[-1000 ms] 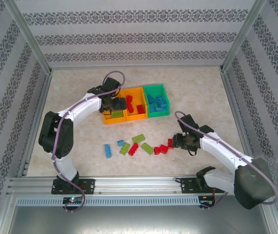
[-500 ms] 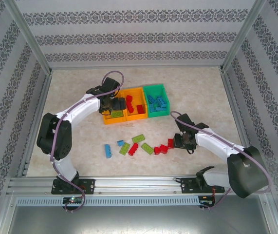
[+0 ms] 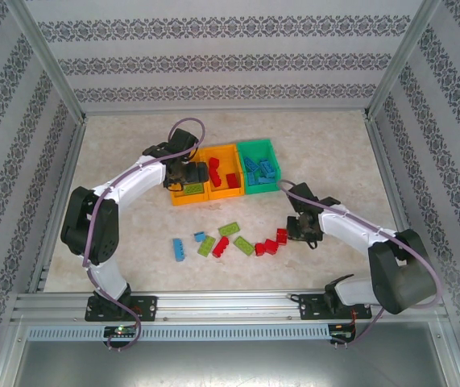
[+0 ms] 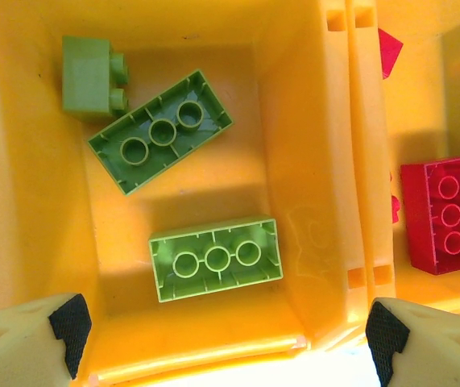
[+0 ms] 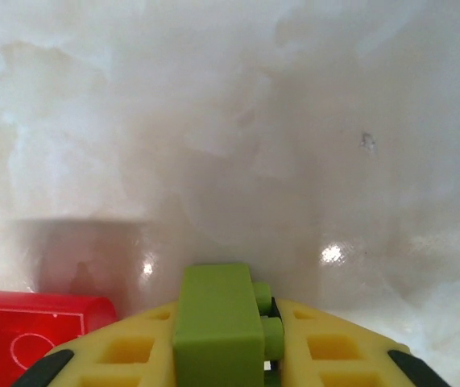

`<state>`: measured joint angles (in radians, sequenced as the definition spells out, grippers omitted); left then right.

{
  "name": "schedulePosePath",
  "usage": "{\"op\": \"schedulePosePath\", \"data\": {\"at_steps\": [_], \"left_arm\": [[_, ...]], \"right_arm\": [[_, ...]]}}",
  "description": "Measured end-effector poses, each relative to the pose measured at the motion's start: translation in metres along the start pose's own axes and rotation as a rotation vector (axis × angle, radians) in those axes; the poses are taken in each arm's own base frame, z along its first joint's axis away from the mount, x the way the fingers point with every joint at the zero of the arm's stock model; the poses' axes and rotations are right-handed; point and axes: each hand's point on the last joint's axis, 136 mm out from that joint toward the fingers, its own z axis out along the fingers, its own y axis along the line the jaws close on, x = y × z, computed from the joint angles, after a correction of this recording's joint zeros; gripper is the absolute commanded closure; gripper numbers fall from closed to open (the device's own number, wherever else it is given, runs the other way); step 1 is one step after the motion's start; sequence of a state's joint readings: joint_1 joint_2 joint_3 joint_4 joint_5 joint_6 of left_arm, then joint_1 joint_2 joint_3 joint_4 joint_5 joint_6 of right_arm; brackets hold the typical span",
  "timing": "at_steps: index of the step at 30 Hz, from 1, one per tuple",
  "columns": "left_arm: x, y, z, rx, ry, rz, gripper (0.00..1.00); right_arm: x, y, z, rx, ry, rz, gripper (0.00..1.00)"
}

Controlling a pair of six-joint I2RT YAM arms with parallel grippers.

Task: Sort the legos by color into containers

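My left gripper [image 3: 188, 174] hovers open over the left orange bin [image 3: 175, 196], its black pads [image 4: 72, 329] wide apart above the bin's near wall [image 4: 213, 355]. Three lime green legos [image 4: 217, 258] lie in that bin. The middle orange bin [image 3: 228, 192] holds red legos [image 4: 441, 214], and the green bin [image 3: 255, 147] holds blue ones [image 3: 260, 169]. My right gripper [image 3: 299, 230] is low over the table, shut on a lime green lego [image 5: 213, 310]. A red lego [image 5: 20, 330] lies just left of it.
Loose legos lie in a band on the marble table between the arms: blue [image 3: 180, 249], lime green [image 3: 229, 229], red [image 3: 221, 246] and red [image 3: 267, 247]. Metal frame rails [image 3: 213, 300] and patterned walls enclose the table.
My right arm has folded in and its gripper has shifted slightly left and back, near the red legos. The left arm has stayed over the left orange bin.
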<state>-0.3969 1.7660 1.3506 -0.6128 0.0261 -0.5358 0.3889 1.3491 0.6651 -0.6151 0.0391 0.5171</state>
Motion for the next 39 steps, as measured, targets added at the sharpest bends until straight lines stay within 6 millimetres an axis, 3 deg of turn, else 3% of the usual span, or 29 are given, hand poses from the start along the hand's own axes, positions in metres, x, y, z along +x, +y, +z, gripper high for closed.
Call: {"op": "schedulePosePath", "data": {"at_steps": [4, 8, 12, 15, 19, 25, 31, 39], "left_arm": [[0.002, 0.002, -0.001, -0.004, 0.001, -0.003, 0.09], [0.007, 0.007, -0.003, -0.014, 0.001, -0.003, 0.08], [0.014, 0.016, -0.010, -0.032, -0.015, -0.014, 0.07], [0.019, 0.022, -0.016, -0.043, -0.028, -0.022, 0.04], [0.027, 0.036, -0.027, -0.065, -0.056, -0.035, 0.00], [0.056, 0.058, -0.032, -0.096, -0.044, -0.034, 0.00], [0.081, 0.070, -0.025, -0.114, 0.004, -0.030, 0.00], [0.105, 0.068, -0.023, -0.077, 0.058, -0.036, 0.00]], "right_arm": [[-0.011, 0.010, -0.013, -0.023, -0.036, -0.013, 0.79], [-0.039, 0.044, -0.044, -0.117, -0.121, -0.045, 0.79], [-0.072, 0.102, -0.077, -0.312, -0.210, -0.061, 0.78], [-0.097, 0.155, -0.091, -0.456, -0.227, -0.082, 0.78], [-0.124, 0.226, -0.096, -0.606, -0.211, -0.130, 0.77], [-0.145, 0.307, -0.098, -0.779, -0.161, -0.184, 0.77], [-0.151, 0.341, -0.085, -0.824, -0.119, -0.200, 0.73], [-0.160, 0.351, -0.061, -0.789, -0.089, -0.182, 0.65]]}}
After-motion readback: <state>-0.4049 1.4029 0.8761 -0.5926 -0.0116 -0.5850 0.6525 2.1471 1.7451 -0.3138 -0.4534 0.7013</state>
